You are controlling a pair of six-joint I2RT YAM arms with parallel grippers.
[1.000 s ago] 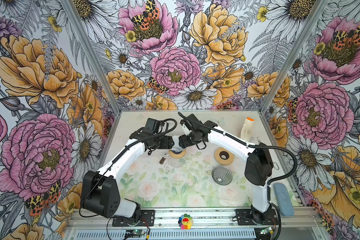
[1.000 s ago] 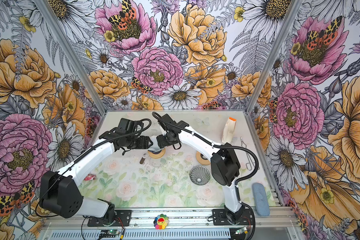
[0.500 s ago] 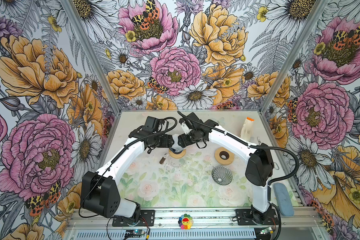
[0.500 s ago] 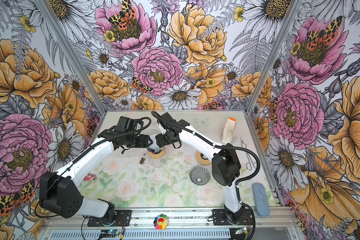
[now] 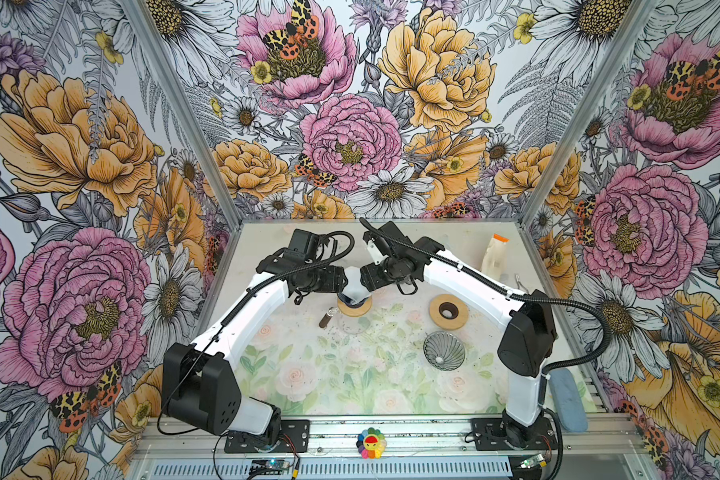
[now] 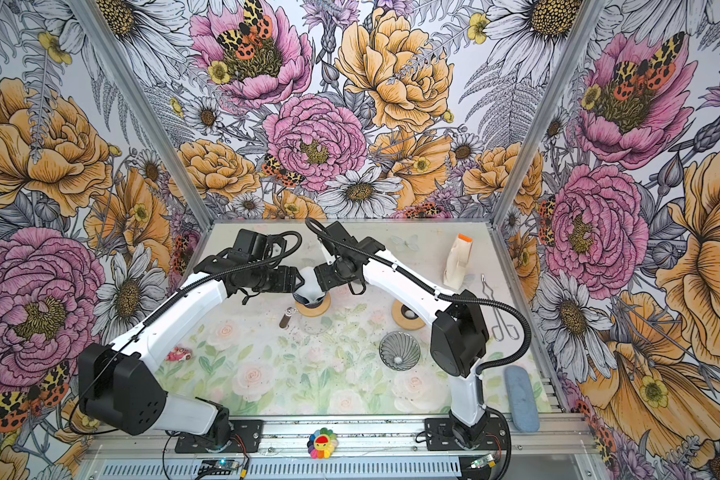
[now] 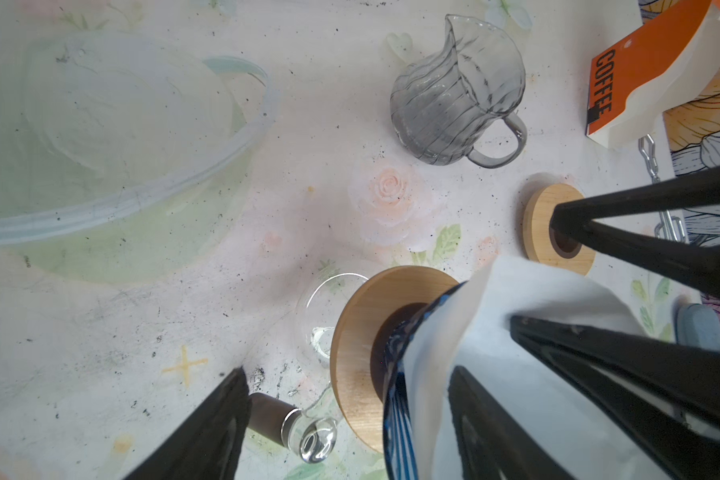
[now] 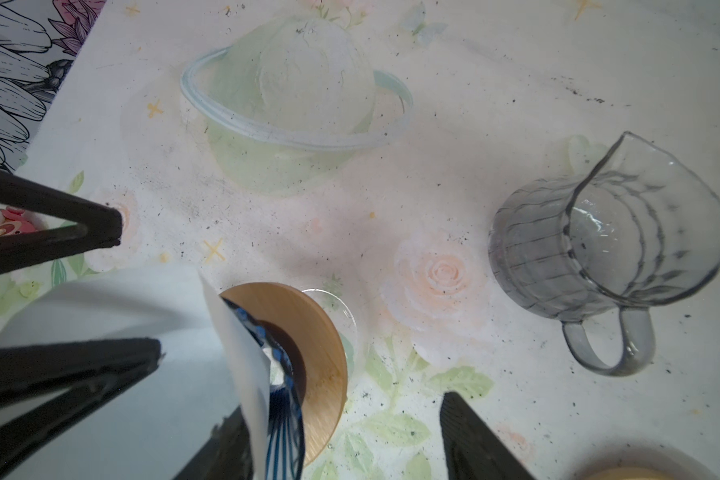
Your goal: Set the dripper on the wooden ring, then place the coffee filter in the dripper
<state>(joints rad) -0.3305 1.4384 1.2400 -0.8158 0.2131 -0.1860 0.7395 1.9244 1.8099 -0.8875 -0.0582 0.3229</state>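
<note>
Coffee filter (image 5: 352, 277) shows more between left gripper (image 7: 348, 374) and right gripper (image 8: 341, 403) than a second ago; both have fingers spread astride the blue dripper's (image 7: 395, 415) rim. Seating looks nearly done.

filter (image 5: 352, 278) sits in dripper (image 7: 396, 424), dripper on wooden ring (image 5: 357, 309), mid-surface (image 5: 350, 386) toward back edge. glass flask (image 5: 352, 325) just in front of ring, stopper (image 5: 324, 321) on its left. spare ring (image 5: 448, 311) well right, ribbed glass pitcher in front of it. coffee bag (image 5: 495, 255) in back right corner, tongs (image 6: 501, 307) along right edge, toy (image 6: 179, 354) near left edge
</note>
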